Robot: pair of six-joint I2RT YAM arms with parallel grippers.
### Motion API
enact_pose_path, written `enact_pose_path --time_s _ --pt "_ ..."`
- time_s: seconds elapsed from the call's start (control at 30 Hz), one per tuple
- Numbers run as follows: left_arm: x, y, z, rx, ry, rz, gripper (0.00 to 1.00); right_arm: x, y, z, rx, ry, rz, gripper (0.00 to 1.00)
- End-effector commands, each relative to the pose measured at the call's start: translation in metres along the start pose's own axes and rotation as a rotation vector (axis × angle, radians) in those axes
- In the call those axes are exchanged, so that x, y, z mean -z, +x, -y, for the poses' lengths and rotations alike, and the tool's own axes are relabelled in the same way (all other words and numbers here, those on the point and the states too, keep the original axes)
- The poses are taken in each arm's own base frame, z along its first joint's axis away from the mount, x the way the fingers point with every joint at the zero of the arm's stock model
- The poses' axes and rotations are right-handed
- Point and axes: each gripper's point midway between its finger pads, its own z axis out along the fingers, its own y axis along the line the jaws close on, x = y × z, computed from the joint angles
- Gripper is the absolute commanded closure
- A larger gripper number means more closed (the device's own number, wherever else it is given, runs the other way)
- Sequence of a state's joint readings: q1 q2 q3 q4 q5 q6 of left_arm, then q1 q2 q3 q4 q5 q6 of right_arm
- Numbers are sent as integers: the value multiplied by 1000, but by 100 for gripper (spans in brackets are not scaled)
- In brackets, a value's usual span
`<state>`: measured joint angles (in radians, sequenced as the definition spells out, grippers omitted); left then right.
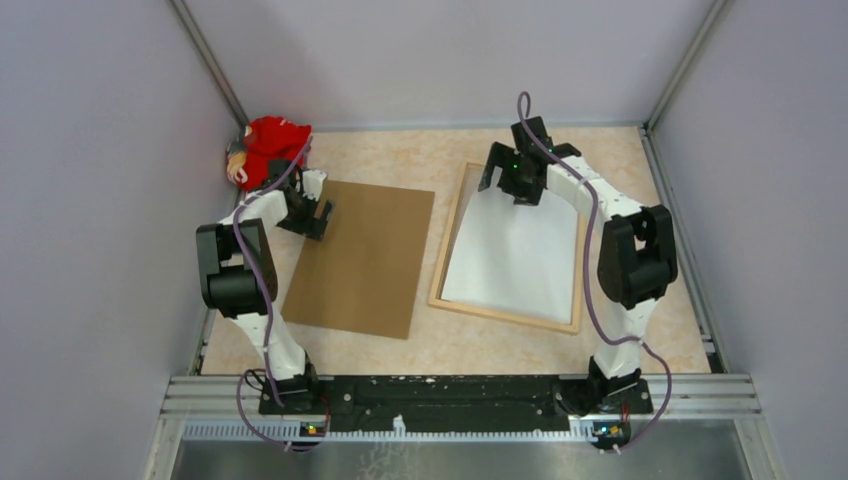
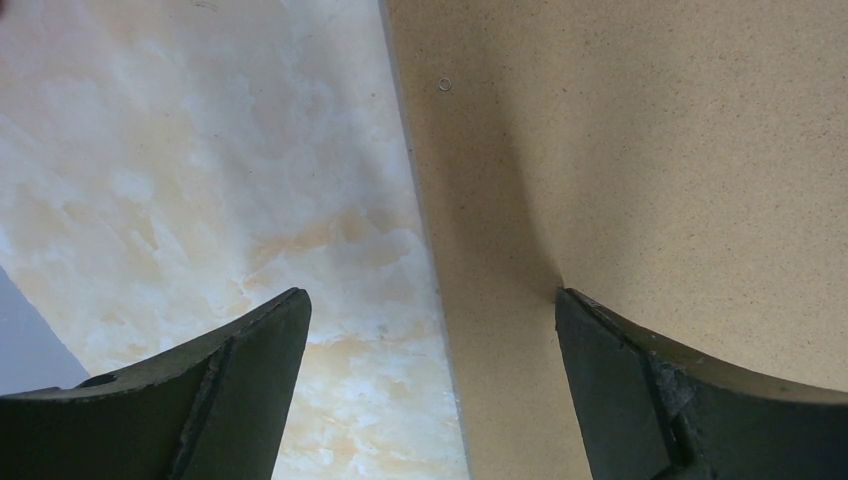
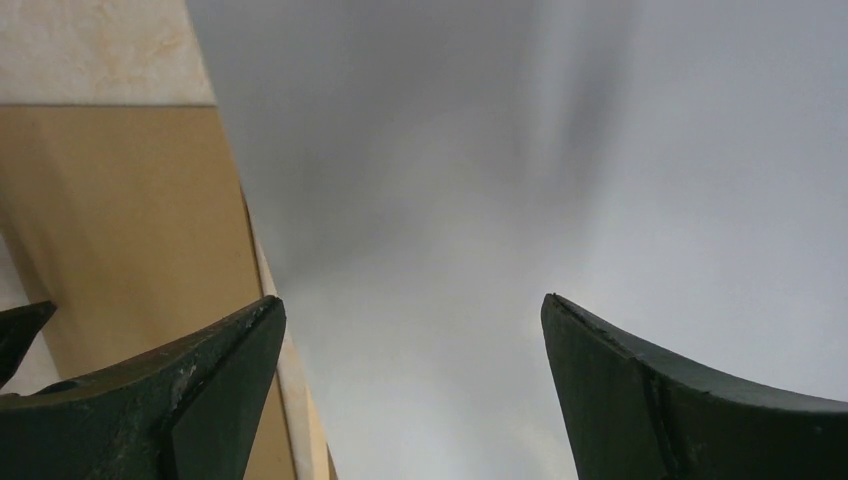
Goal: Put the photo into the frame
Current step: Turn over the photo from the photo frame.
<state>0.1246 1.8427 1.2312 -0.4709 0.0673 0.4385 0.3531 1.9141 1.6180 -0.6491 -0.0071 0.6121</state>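
Hovering wide open and empty, right gripper (image 3: 412,305) sits over the photo (image 3: 500,180), pale back up, lying inside the frame (image 3: 130,220) directly beneath its jaws; left gripper (image 2: 430,295), equally spread and empty, straddles the backing board (image 2: 650,150) edge, but seating looks unfinished, settling the photo likely next.

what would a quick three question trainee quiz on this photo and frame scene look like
1. Fill in: the photo lies within the frame with its plain whitish ___ facing up.
2. True or false: the right gripper is shut on the photo.
3. Pick one: the left gripper hovers over the edge of A) the backing board, B) the frame, C) the photo.

Key: 1 back. 2 false, its jaws stand open above the photo. 3 A.
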Motion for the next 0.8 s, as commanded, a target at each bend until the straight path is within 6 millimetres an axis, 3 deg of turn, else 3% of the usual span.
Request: enact_pose_path --time_s 0.0,0.4,0.6,0.77 --pt "15 -12 -4 -4 -7 52 1 19 -24 -17 -1 -163 62 1" --pt "14 -10 -4 -6 -10 48 1 26 -35 -2 -82 -245 112 1" --pt "14 -10 -3 -6 -6 47 1 24 -65 53 -157 -105 196 2" --pt "14 -9 -2 -5 -1 45 1 12 -89 89 -184 1 253 18"
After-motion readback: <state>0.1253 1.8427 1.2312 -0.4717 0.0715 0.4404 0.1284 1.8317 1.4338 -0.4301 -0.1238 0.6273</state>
